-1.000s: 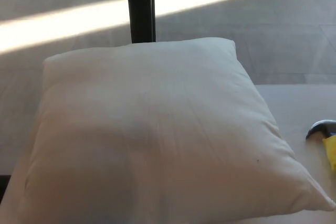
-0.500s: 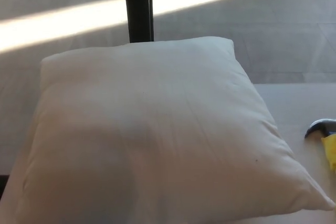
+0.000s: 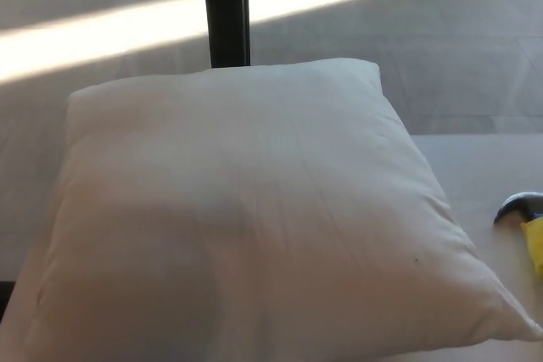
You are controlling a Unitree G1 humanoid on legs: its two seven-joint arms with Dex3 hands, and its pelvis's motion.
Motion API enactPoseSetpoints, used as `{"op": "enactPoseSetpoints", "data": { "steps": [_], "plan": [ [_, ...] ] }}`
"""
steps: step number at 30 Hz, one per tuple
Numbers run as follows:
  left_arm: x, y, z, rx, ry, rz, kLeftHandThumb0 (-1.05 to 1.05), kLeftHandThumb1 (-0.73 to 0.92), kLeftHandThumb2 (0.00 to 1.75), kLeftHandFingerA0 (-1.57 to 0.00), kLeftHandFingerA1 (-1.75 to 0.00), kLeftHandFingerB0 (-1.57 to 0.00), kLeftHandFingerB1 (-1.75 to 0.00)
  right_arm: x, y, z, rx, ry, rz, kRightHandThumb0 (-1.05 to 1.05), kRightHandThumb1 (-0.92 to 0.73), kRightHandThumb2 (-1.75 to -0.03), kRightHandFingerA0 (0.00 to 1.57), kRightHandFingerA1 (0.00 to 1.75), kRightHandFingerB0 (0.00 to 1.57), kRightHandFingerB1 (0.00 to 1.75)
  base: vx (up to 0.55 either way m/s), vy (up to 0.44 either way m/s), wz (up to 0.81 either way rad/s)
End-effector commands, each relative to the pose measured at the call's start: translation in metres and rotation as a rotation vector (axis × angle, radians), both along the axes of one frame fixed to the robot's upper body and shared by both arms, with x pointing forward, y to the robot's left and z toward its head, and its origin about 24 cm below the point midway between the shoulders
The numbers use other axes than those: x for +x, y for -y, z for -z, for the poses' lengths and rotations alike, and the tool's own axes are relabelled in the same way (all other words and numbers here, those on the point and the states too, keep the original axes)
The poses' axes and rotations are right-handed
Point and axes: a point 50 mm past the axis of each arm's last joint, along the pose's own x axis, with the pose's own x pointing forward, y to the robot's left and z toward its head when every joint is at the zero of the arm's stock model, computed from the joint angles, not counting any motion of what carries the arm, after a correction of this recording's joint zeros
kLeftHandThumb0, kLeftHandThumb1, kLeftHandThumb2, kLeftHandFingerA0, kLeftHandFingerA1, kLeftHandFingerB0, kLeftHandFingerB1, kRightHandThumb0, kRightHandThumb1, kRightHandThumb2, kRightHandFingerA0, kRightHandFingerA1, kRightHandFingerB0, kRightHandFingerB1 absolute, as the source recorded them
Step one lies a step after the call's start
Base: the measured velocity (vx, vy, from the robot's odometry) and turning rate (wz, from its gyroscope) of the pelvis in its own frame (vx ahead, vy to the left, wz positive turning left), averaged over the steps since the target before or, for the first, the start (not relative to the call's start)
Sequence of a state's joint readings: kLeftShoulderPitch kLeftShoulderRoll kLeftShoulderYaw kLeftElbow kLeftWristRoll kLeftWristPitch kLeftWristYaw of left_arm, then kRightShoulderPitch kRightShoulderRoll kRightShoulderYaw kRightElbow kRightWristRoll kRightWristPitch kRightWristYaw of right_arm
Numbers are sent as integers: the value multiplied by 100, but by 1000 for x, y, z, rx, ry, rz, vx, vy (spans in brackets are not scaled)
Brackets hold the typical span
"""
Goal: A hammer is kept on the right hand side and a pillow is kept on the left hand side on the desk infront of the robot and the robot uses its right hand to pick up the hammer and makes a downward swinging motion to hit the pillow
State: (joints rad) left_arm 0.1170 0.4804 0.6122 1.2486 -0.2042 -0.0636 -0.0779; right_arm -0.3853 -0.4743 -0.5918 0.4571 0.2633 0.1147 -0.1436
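Hammer (image 3: pixel 526 225), curved steel head, yellow grip, lies beside soft white pillow (image 3: pixel 246 218); fingers unseen.

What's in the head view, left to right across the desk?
pillow → bare desk → hammer, cut off by the right edge. No robot hand shows.

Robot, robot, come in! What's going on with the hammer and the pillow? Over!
Both hands out of view. Hammer lying on desk at far right, not picked up. Pillow flat at left, unhit. Nothing lying between them.
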Motion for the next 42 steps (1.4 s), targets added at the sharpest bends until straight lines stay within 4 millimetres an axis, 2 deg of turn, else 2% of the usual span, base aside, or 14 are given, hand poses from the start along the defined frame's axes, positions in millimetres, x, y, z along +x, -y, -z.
{"op": "enactPoseSetpoints", "data": {
  "steps": [1, 3, 4, 5, 11, 12, 15, 33, 34, 35, 38, 39, 40, 42],
  "plan": [
    [-8, -8, -8, 41, 7, -23, -53, 60, 58, -80, -68, -78, -63, 24, -90, 7, -405, -287, -316, -86, -55, -91, 0, 11, 12, 21, 0, 0, 0],
    [-7, -9, -8, 37, 9, -25, -53, 60, 58, -78, -66, -75, -61, 24, -96, 12, -443, -345, -341, -82, -55, -90, 0, 20, 6, 26, 0, 0, 0],
    [-7, -9, -8, 37, 11, -26, -53, 60, 58, -78, -66, -76, -61, 25, -98, 16, -467, -374, -349, -71, -66, -60, 1, 27, 10, 25, 0, 0, 0],
    [-8, -8, -7, 37, 12, -28, -53, 60, 58, -78, -66, -75, -61, 27, -100, 23, -488, -417, -356, -77, -51, -89, 1, 24, 11, 32, 0, 0, 0],
    [-9, -6, -6, 34, 13, -29, -53, 60, 58, -81, -72, -72, -57, 32, -96, 39, -533, -548, -354, -79, -51, -91, 2, 30, 11, 36, 0, 0, 0],
    [-9, -6, -5, 30, 20, -43, -54, 59, 58, -81, -72, -72, -58, 33, -95, 41, -537, -575, -348, -78, -66, -61, 2, 34, 17, 26, 0, 0, 0],
    [-11, -6, -5, 19, 15, -36, -54, 60, 58, -80, -64, -76, -60, 35, -88, 50, -521, -645, -342, -77, -52, -92, 0, 28, 8, 35, 0, 0, 0],
    [-14, -5, -4, 27, -7, -27, -55, 61, 58, -80, -65, -73, -58, 38, -78, 82, -526, -808, -259, -81, -52, -90, 0, 43, 17, 46, 0, 0, 0],
    [-14, -6, -5, 29, -6, -10, -56, 61, 59, -79, -66, -75, -64, 37, -78, 84, -512, -815, -242, -76, -65, -60, 0, 55, 23, 33, 0, 0, 0],
    [-14, -5, -5, 27, 2, -20, -56, 60, 58, -80, -66, -73, -62, 37, -77, 86, -504, -817, -237, -77, -51, -88, 1, 48, 18, 47, 0, 0, 0],
    [-14, -5, -4, 25, -6, -13, -55, 62, 59, -78, -62, -77, -67, 40, -84, 90, -506, -823, -258, -79, -53, -85, 5, 37, 18, 42, 0, 0, 0],
    [-13, -5, -4, 26, -4, -9, -55, 61, 59, -78, -63, -73, -60, 42, -88, 91, -507, -821, -276, -72, -65, -59, 0, 40, 23, 28, 0, 0, 0],
    [-14, -5, -5, 30, -13, 24, -56, 64, 59, -76, -61, -69, -55, 46, -98, 90, -523, -807, -298, -76, -52, -87, 1, 38, 15, 44, 0, 0, 0],
    [-15, -5, -4, 27, -9, 9, -56, 62, 59, -78, -62, -69, -55, 50, -107, 89, -549, -810, -320, -76, -53, -89, 0, 39, 15, 46, 0, 0, 0]
  ]
}}
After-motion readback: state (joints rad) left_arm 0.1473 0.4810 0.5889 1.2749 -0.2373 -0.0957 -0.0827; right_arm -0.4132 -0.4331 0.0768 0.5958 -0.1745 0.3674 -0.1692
